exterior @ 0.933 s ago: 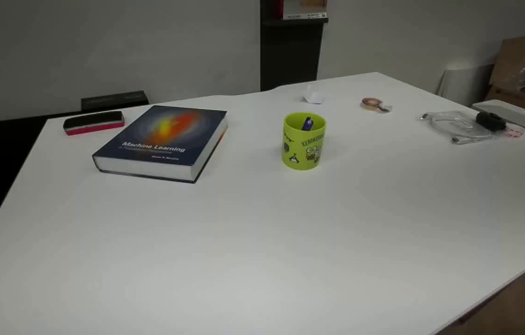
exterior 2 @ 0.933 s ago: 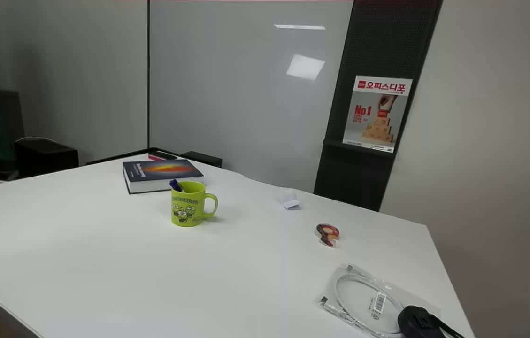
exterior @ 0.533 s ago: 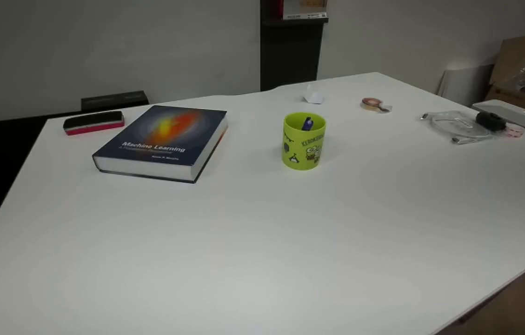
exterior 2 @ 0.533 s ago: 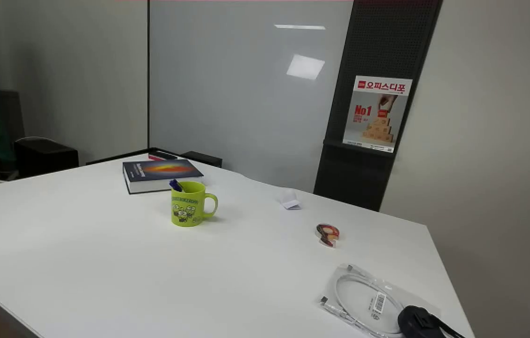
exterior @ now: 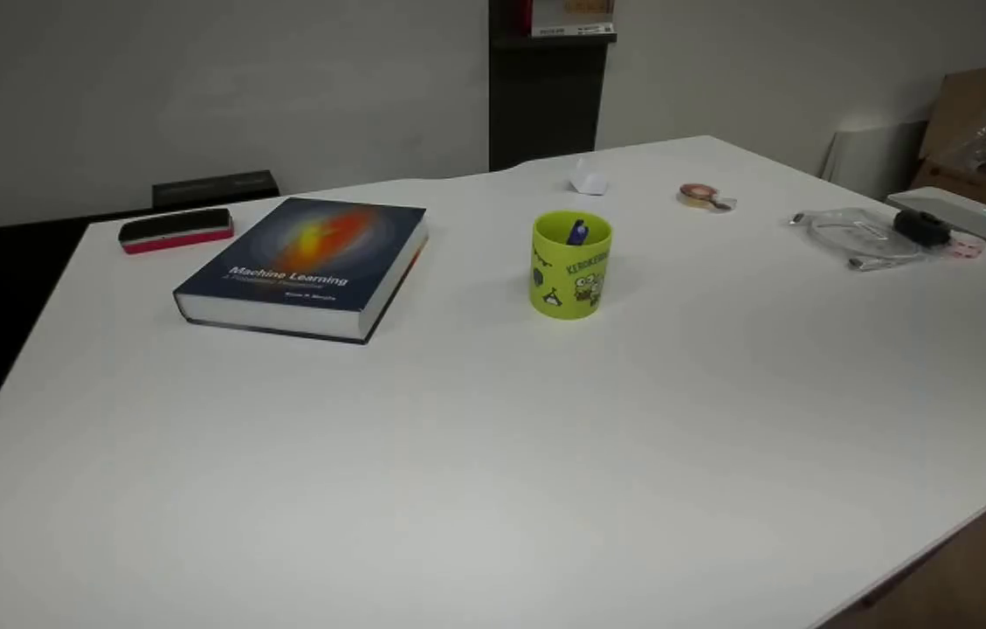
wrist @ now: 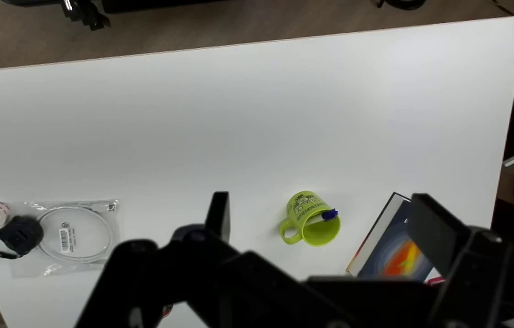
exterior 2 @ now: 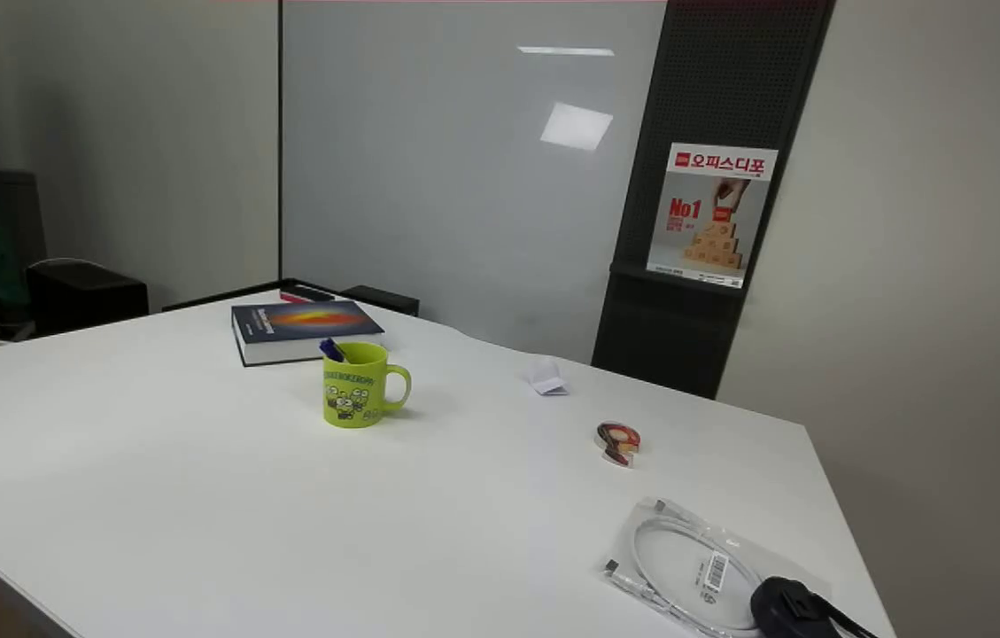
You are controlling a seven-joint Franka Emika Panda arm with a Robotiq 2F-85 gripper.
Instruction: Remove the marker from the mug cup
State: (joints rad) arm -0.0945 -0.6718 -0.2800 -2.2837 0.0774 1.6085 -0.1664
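The lime mug cup [exterior: 558,275] stands upright on the white table; it also shows in an exterior view [exterior 2: 351,394] and the wrist view [wrist: 297,212]. The marker leans inside it, its dark blue-purple end [exterior: 577,232] at the rim, also seen in an exterior view as a blue tip [exterior 2: 332,350]. In the wrist view the marker's [wrist: 328,215] pale body runs down into the mug; its lower end is hidden. My gripper [wrist: 321,197] is open and empty, fingers wide apart, high above the table, with the mug between them in that view. Neither exterior view shows it.
A thick book [exterior: 300,253] lies beside the mug, with a black and pink bar [exterior: 176,231] behind it. A tape roll [exterior: 699,195], folded white paper [exterior: 589,182], a bagged cable [exterior 2: 694,558] and a black strapped object [wrist: 20,234] lie elsewhere on the table.
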